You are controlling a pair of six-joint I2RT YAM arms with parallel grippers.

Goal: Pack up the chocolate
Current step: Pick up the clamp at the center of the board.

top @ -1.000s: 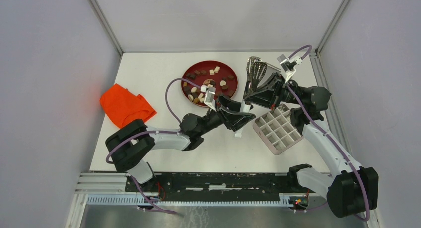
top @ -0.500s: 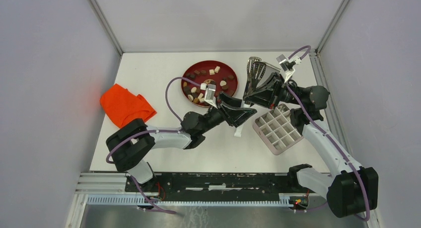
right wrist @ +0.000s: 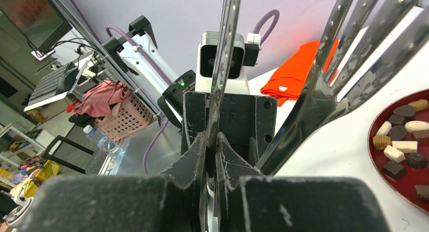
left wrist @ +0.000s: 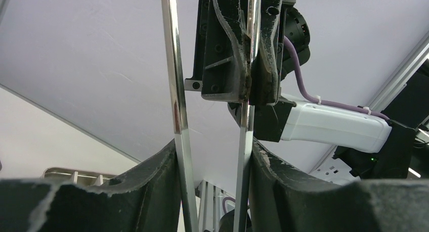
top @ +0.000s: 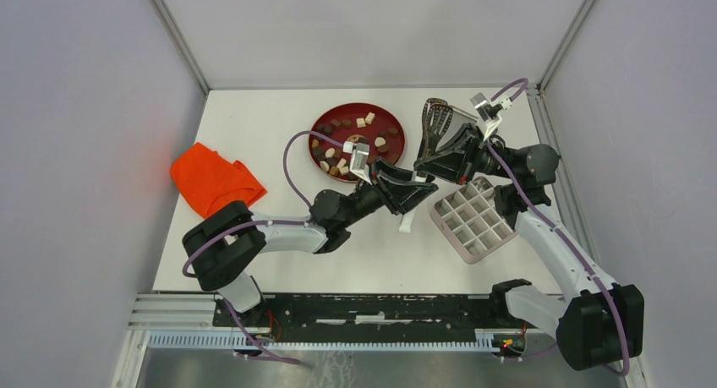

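The white table point(top: 254, 117) holds an orange cloth point(top: 211, 181) on the left, a red plate point(top: 385, 117) at the back and a white box of little squares point(top: 473, 223) on the right. The right gripper point(right wrist: 211, 151) pinches one arm of the shiny tongs point(top: 435, 122). The left gripper point(left wrist: 212, 164) presses on both arms. The tiny chocolate point(right wrist: 395, 152) lies on the plate.

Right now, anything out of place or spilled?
No spill: all visible chocolate is on the red plate. Only the compartment tray sits skewed to the table's edges, and the orange cloth lies crumpled at left.
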